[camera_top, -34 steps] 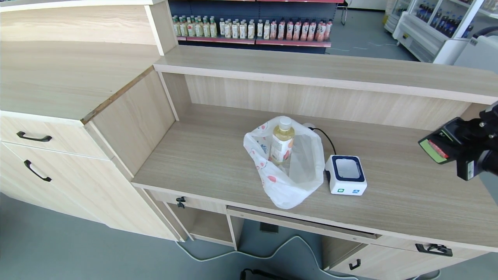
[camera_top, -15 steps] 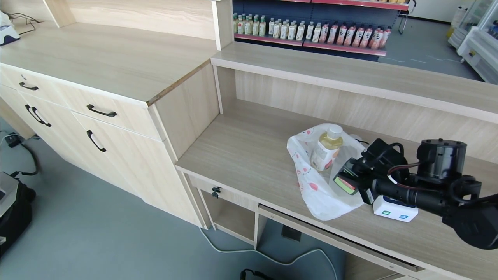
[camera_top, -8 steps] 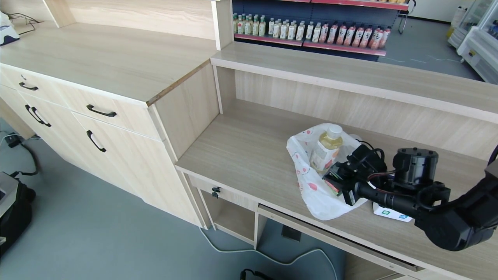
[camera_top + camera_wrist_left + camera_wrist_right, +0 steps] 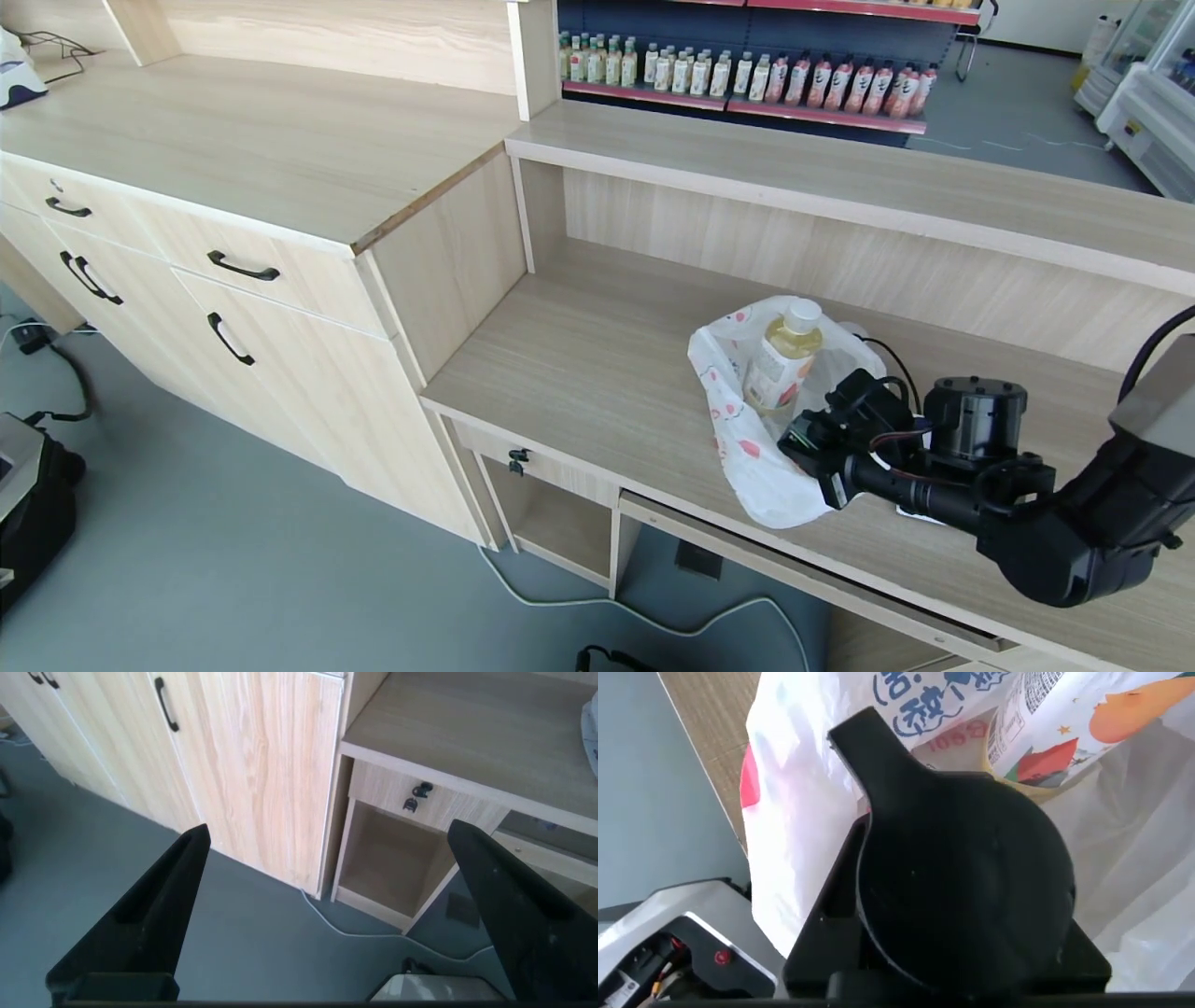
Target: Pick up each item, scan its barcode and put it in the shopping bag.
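Right hand: at your bag's mouth, beside bottle; grip can't tell.
Left hand: spread.
Scanner: behind your right arm.

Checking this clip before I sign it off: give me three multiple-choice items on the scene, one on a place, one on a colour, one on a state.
1. Where is the bottle?
A. on the floor
B. inside the shopping bag
C. on the top ledge

2. What colour is the bottle's cap?
A. white
B. black
C. blue

3. How is the left pincer?
A. shut on the bottle
B. shut on the bag
C. open, holding nothing

Answers:
1 B, the bag's plastic wall rises around the bottle.
2 A, the cap shows white in the head view.
3 C, its fingers stand wide apart with no item between them.
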